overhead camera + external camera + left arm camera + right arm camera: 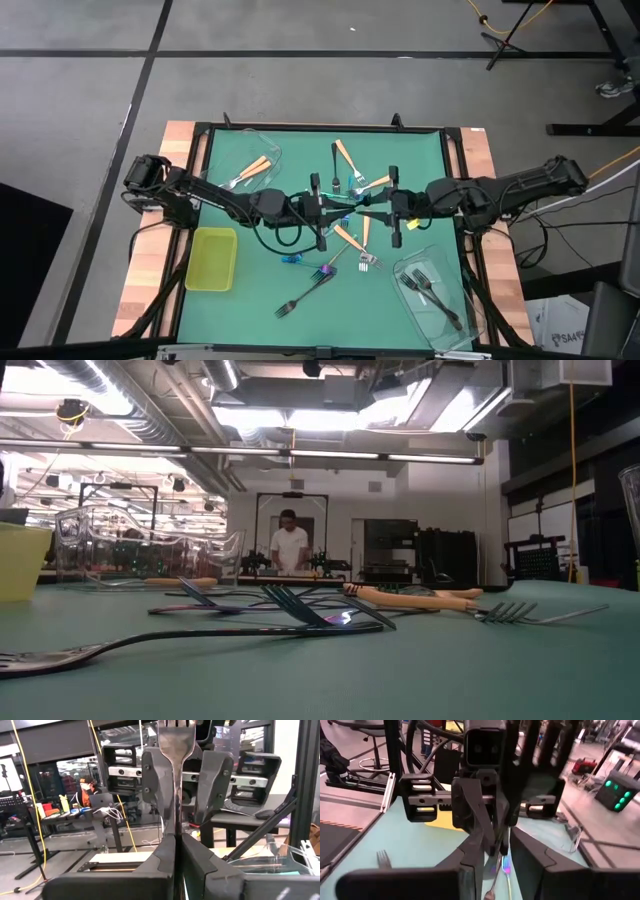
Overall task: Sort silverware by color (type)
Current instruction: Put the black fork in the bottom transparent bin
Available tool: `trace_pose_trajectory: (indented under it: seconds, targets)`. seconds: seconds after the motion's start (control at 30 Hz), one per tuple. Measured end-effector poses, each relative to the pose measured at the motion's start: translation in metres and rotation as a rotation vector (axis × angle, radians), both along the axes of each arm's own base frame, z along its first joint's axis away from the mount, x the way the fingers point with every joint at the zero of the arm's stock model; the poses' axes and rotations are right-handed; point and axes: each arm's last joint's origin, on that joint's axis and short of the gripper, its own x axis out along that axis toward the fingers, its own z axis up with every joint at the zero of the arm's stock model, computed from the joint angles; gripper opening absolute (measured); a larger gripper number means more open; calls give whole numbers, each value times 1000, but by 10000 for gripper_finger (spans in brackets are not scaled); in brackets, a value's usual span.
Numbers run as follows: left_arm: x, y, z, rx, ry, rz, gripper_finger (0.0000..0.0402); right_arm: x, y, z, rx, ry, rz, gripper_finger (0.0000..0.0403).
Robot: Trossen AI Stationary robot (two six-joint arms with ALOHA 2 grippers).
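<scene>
Green matting covers the table, where both arms are seen meeting at the centre from above. A fork is pinched upright between the closed fingers of the left gripper, its tines rising past the facing right gripper. The right gripper is held partly open around the same fork, and an iridescent fork on the table below is glimpsed between its fingers; whether those fingers touch the held fork cannot be told. Orange-handled forks are scattered near the grippers, with iridescent forks lying nearer the front edge. Two orange-handled forks are seen in a clear tub at the back left, two dark forks in a second clear tub at the front right, and a yellow-green tray is placed at the front left. From table height, neither gripper is shown; a person is visible in the room beyond.
</scene>
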Motion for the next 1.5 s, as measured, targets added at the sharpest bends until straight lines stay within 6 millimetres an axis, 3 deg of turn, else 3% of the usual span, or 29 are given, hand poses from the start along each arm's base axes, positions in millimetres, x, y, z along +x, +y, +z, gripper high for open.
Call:
trace_pose_trajectory:
  seconds: [0.7, 1.07, 1.5]
  targets:
    - [0, 0, 0, 0, 4, 3, 11, 8, 2, 0, -49, -45, 9, 84]
    - [0, 0, -1, 2, 11, 7, 12, 8, 2, 0, -48, -45, 9, 7]
    - [0, 1, -1, 2, 12, 12, 12, 8, 2, 0, -45, -44, 8, 4]
